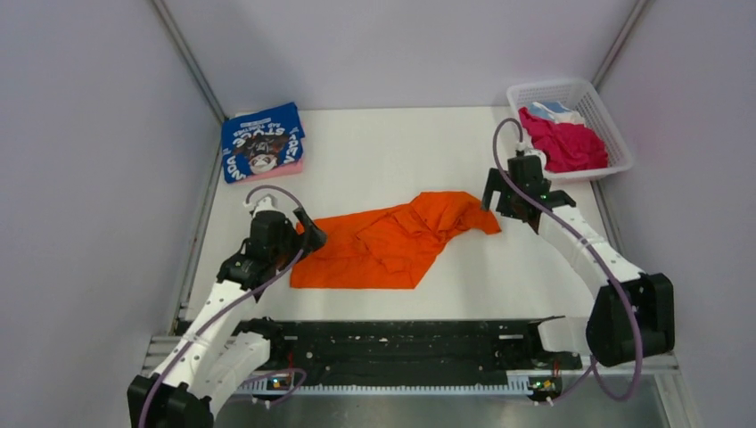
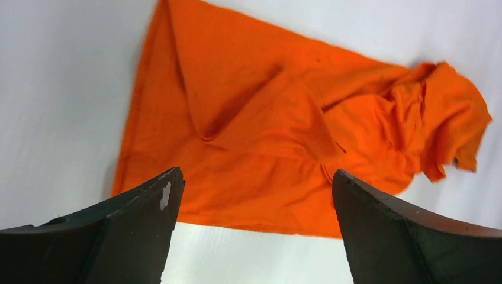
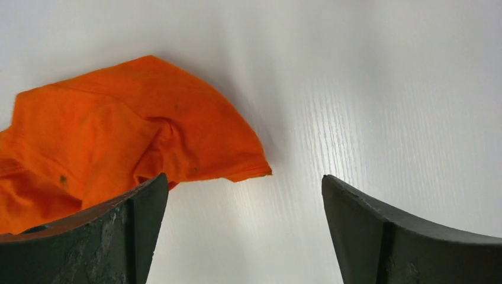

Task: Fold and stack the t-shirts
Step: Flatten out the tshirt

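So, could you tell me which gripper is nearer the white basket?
Right: the right gripper is close beside the basket; the left gripper is far off, beyond the orange t-shirt.

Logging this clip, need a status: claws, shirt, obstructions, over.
Left claw open, empty, at orange t-shirt left edge. Right claw open, empty, at its right end. Shirt crumpled, unfolded, mid-table. Nothing blocking.

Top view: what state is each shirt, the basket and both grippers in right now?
Orange t-shirt: crumpled, unfolded, ungripped.
Blue t-shirt: folded, top of stack.
Pink t-shirt: flat beneath it, mostly hidden.
Basket: upright, holding two shirts.
Magenta t-shirt: bunched inside.
Light-blue t-shirt: bunched inside.
Left gripper: open, empty.
Right gripper: open, empty.
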